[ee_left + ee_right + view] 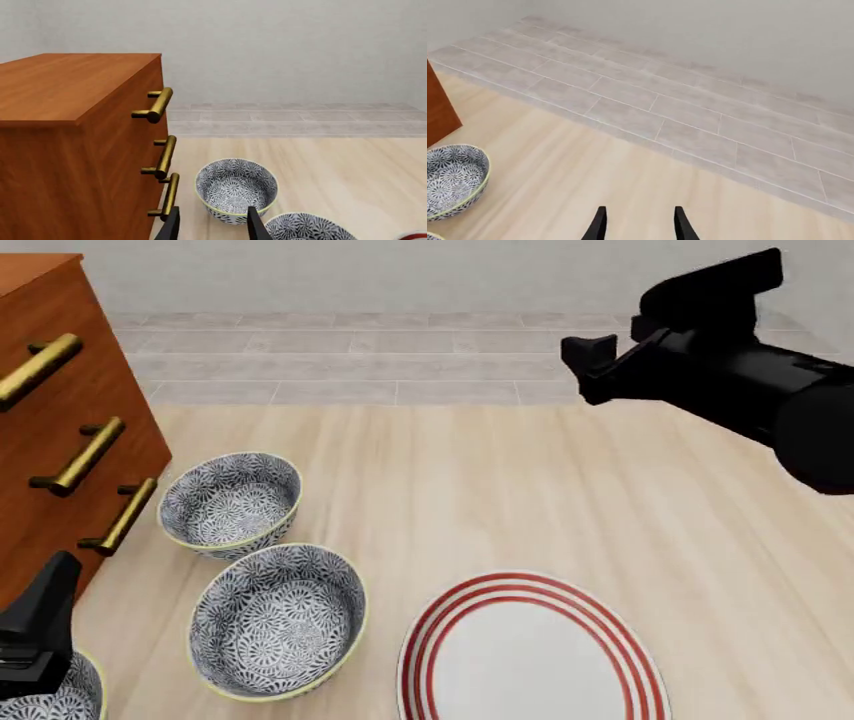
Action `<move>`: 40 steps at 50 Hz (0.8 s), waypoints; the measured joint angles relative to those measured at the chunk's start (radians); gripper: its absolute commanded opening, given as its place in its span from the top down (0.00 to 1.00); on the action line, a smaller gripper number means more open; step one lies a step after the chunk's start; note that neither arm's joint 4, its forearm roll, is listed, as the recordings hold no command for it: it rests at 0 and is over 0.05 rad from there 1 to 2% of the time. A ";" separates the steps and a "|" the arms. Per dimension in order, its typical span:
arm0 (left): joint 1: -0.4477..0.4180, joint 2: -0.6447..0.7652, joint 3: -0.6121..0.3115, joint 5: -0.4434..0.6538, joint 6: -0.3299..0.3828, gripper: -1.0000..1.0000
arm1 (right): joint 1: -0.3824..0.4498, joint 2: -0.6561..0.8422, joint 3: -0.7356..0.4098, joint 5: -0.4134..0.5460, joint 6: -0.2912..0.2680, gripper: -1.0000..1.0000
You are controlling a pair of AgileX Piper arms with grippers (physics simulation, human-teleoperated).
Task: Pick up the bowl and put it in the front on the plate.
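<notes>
Up front, three bowls are sitting in a row by the cabinet (54, 430): far bowl (230, 502), middle bowl (278, 620), and near bowl (47, 698) at the bottom left corner, half hidden under the left gripper (38, 635). To their right the plate (534, 650) is lying bare. Above, the right gripper (598, 365) is hanging high over the table (534, 490).

Both wrist views are showing jaws spread with nothing between them: the left over the near bowl, the right above bare wood.
</notes>
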 measured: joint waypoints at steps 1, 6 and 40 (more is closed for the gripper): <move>0.000 0.000 0.000 0.000 0.000 0.00 | 0.005 0.009 -0.010 0.004 0.001 0.00; 0.000 0.000 0.000 0.000 0.000 0.00 | 0.031 0.049 -0.055 0.025 0.008 0.00; 0.000 0.000 0.000 0.000 0.000 0.00 | 0.166 0.287 -0.359 0.203 0.019 0.00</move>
